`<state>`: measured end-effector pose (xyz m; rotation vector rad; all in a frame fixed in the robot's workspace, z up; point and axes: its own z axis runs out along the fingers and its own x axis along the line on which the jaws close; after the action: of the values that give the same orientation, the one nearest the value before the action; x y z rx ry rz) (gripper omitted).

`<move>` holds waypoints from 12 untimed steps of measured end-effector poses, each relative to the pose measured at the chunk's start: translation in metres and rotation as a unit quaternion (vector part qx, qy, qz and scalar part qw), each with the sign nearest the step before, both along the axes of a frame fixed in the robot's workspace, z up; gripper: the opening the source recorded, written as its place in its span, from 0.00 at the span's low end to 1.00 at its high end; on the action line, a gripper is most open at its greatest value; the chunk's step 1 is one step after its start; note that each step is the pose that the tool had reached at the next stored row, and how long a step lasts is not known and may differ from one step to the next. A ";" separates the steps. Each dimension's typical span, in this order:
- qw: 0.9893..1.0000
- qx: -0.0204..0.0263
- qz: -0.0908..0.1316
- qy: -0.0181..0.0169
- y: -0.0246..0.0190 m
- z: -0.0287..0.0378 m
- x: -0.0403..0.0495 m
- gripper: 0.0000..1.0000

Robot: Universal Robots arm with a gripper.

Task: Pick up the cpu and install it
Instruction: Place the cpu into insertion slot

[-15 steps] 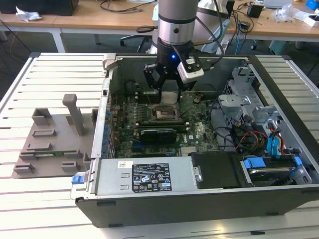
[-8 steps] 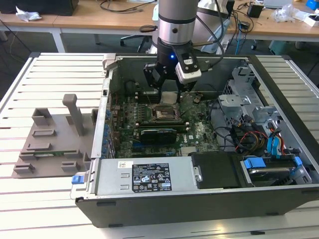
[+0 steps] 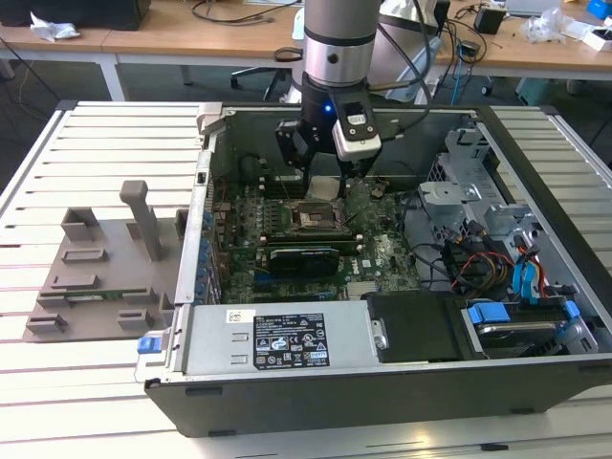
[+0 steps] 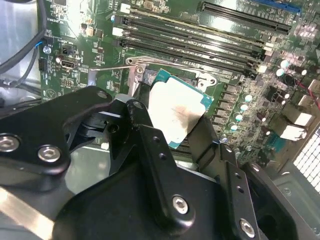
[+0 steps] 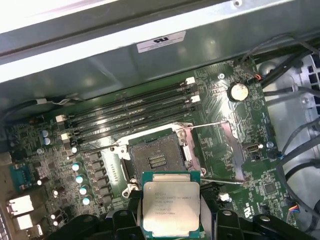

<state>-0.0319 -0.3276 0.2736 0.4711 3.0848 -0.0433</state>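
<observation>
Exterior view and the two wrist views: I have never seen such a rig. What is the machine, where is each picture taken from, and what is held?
The exterior view comes from a camera off the arm. It shows one robot arm reaching down into an open computer case that lies on a slatted table; a grey holder lies beside the case. At the arm's end is the gripper, a two-fingered clamp. Both wrist views come from cameras riding on the arm, looking past the black fingers at the green motherboard. The gripper is shut on the cpu, a flat square silvery chip. The socket stands open and empty; the cpu is held close to it, not yet seated.
</observation>
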 end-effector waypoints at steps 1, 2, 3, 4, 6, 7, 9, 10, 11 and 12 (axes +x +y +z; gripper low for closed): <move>1.000 0.000 -0.003 0.000 0.0000 0.0000 0.0000 0.55; 1.000 0.000 -0.010 0.000 0.0000 -0.0001 0.0000 0.55; 1.000 0.000 -0.018 0.000 0.0000 -0.0001 0.0000 0.55; 1.000 0.000 -0.021 0.000 0.0000 -0.0002 0.0000 0.55; 1.000 0.000 -0.032 0.000 0.0000 -0.0002 0.0000 0.55; 0.999 0.000 -0.037 0.000 0.0000 -0.0002 0.0000 0.55; 0.999 0.000 -0.050 0.000 0.0000 -0.0003 0.0000 0.55; 0.999 0.000 -0.053 0.000 0.0000 -0.0003 0.0000 0.55; 0.998 0.000 -0.057 0.000 0.0000 -0.0003 0.0000 0.55; 0.998 0.000 -0.062 0.000 0.0000 -0.0004 0.0000 0.55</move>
<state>-0.0319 -0.3276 0.2732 0.6623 3.0512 -0.0451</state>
